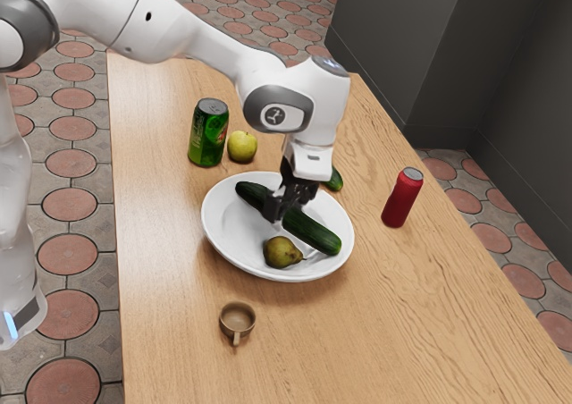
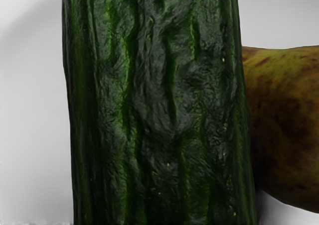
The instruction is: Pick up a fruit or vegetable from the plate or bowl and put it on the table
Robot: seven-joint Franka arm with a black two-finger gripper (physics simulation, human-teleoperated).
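Note:
My gripper (image 1: 288, 202) is down at the middle of a long dark green cucumber (image 1: 313, 232), hiding part of it; how its grip stands on the cucumber is not clear. The cucumber lies across the white plate (image 1: 222, 234), beside a brownish-green pear (image 1: 281, 252). In the wrist view the cucumber (image 2: 157, 105) is large and close under my hand, with the pear (image 2: 286, 128) next to it.
A green can (image 1: 208, 134) and a yellow-green apple (image 1: 242, 147) stand beyond the plate. Another green item (image 1: 335, 180) is partly behind my hand. A red can (image 1: 402, 197) stands toward the exterior view's right, and a small brown cup (image 1: 237, 320) is nearer the camera.

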